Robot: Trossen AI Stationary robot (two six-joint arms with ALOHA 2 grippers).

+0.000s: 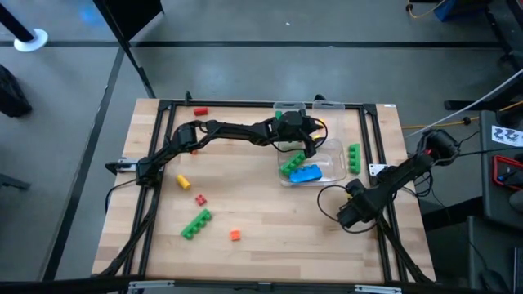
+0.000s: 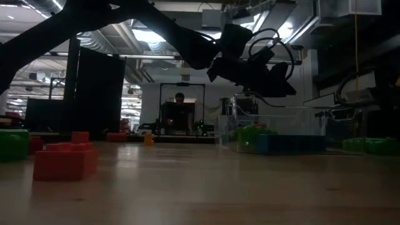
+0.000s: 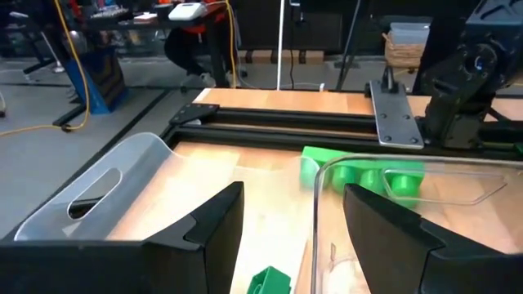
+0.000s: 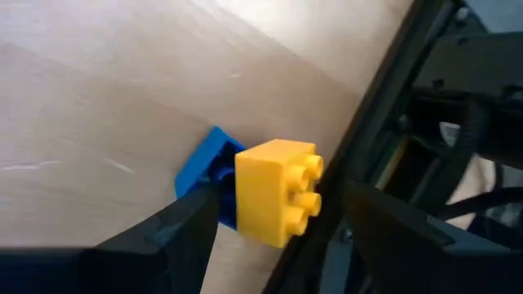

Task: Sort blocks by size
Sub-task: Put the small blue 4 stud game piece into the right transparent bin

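The wooden worktop [image 1: 253, 212] sits in a dim workshop. From above, the left claw [image 1: 296, 129] hovers over the clear tray [image 1: 331, 167] near the far edge, where green and blue blocks [image 1: 304, 167] lie, likely the larger sort; smaller blocks [image 1: 196, 222] stay scattered front-left. The left wrist view shows its fingers spread, empty. The right claw [image 4: 270, 220], near the right edge, frames a yellow block [image 4: 278, 189], fingers apart.

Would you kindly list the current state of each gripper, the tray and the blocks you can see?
Left gripper: open, empty, above the tray.
Right gripper: open around a yellow block.
Clear tray: holds a blue block and a green block.
Long green block: on the table beside the tray.
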